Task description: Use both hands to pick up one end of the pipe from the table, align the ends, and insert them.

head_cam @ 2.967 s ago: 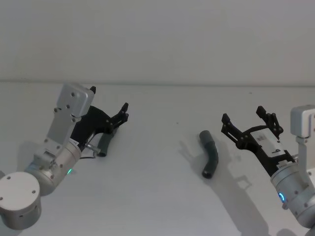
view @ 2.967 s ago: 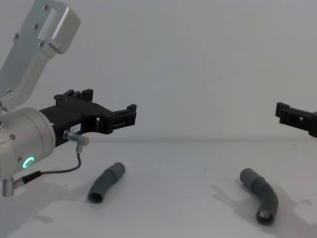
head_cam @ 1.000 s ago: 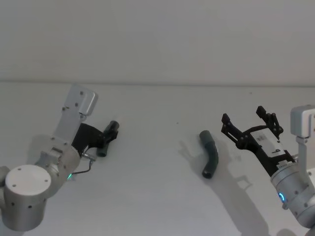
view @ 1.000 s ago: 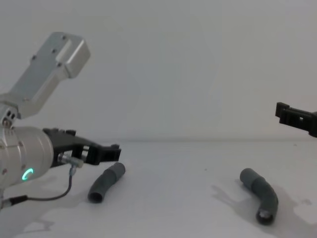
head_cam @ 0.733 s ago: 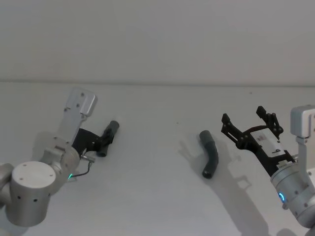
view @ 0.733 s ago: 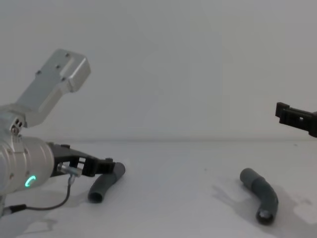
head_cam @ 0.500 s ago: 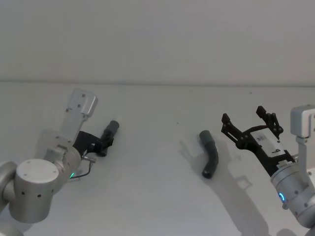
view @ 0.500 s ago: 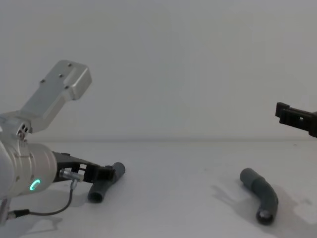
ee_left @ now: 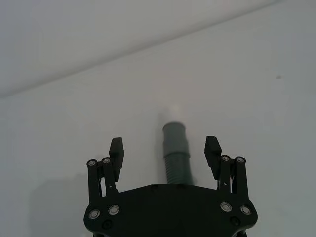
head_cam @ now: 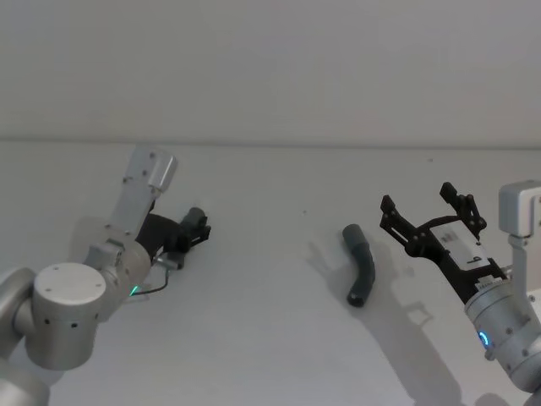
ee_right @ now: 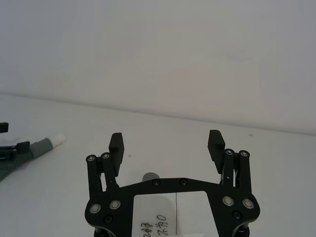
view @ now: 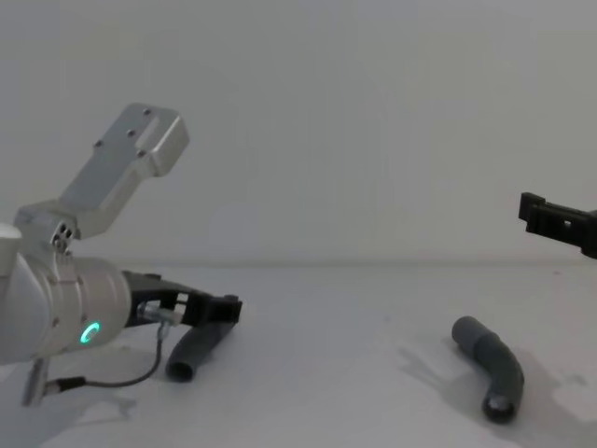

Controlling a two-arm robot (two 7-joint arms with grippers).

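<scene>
Two dark grey bent pipe pieces lie on the white table (head_cam: 270, 338). The left piece (view: 191, 350) points its grey collar and white spigot away from me. In the left wrist view this piece (ee_left: 176, 153) runs between the fingers of my left gripper (ee_left: 164, 144), which is open. That gripper (head_cam: 199, 230) sits low at the table, straddling the piece without closing on it. The right piece (head_cam: 362, 264) lies free, its open end toward me (view: 492, 364). My right gripper (head_cam: 418, 199) hovers open above and to the right of it, holding nothing (ee_right: 166, 138).
A plain wall rises behind the table's far edge (head_cam: 279, 144). A thin cable (view: 112, 378) loops under the left wrist. Bare table surface lies between the two pieces.
My left gripper has dropped to the table and slid forward, so its open fingers now flank the left pipe piece. The right arm and right piece have not moved.
</scene>
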